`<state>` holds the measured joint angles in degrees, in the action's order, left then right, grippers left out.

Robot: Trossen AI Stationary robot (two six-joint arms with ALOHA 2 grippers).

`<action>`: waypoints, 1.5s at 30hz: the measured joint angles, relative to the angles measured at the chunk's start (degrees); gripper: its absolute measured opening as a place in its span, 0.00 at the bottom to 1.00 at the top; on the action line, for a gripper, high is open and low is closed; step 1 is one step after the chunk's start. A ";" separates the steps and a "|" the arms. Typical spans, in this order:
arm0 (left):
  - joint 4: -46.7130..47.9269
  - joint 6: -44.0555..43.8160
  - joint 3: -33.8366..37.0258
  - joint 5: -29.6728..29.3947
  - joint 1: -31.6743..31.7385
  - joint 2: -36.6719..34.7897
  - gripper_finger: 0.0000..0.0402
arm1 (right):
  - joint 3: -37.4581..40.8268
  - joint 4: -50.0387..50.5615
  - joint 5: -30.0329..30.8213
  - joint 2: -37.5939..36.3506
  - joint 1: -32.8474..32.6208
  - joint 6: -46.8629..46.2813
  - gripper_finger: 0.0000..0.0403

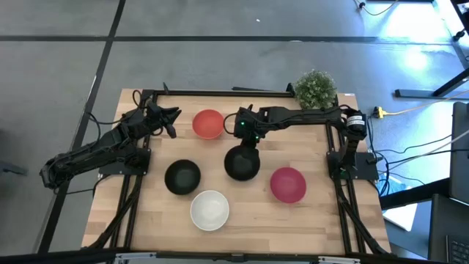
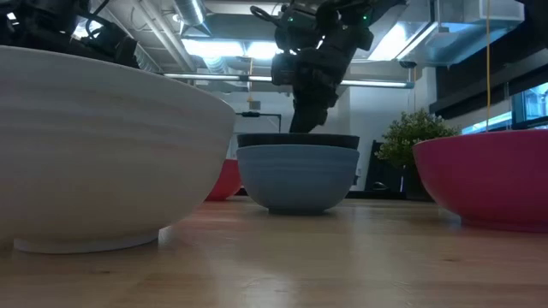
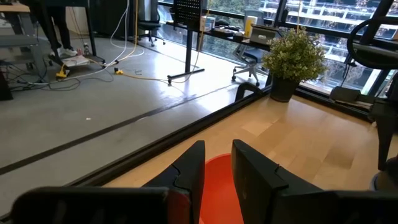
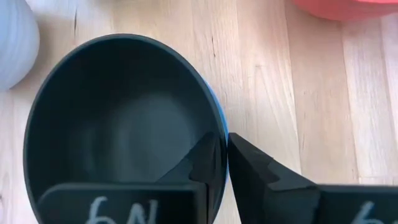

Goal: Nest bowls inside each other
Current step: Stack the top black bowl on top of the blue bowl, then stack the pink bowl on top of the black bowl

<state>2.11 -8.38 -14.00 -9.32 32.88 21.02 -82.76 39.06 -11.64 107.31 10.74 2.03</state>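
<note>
From my station, I find the left gripper (image 1: 171,117) at the table's far left, just beside the red bowl (image 1: 208,123); its fingers (image 3: 189,175) stand slightly apart and grip nothing. All bowls sit upright, mouths up; being round, they show no long axis. A lone black bowl (image 1: 182,177) and the white bowl (image 1: 210,210) sit toward the near edge, both empty. At centre, a second black bowl (image 4: 118,124) sits nested in the blue bowl (image 2: 296,175), only a sliver of blue showing from above. The right gripper (image 4: 225,163) is clamped on that black bowl's rim, one finger inside, one outside. The magenta bowl (image 1: 288,184) sits empty to the right. The potted plant (image 1: 316,89) stands at the far right corner. In the low view the white bowl is cut off.
</note>
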 joint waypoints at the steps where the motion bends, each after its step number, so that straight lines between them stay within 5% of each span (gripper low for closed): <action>1: 0.00 0.00 0.00 0.00 0.00 0.00 0.18 | 0.00 -0.25 -0.02 0.01 0.00 0.14 0.10; 18: 0.00 -0.04 0.00 -0.02 0.00 0.00 0.18 | -10.40 -4.44 4.50 -0.24 2.82 6.21 0.09; 30: 0.00 -0.11 0.00 -0.02 -0.01 0.00 0.18 | -10.64 -8.47 -2.67 -0.23 9.19 6.09 0.09; 45: 0.68 -0.23 0.00 -0.02 -0.01 -0.02 0.18 | -10.44 23.11 -12.22 -2.19 7.07 12.11 0.09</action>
<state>2.79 -8.61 -14.00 -9.34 32.87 21.00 -93.20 62.17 -23.86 105.12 17.82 14.14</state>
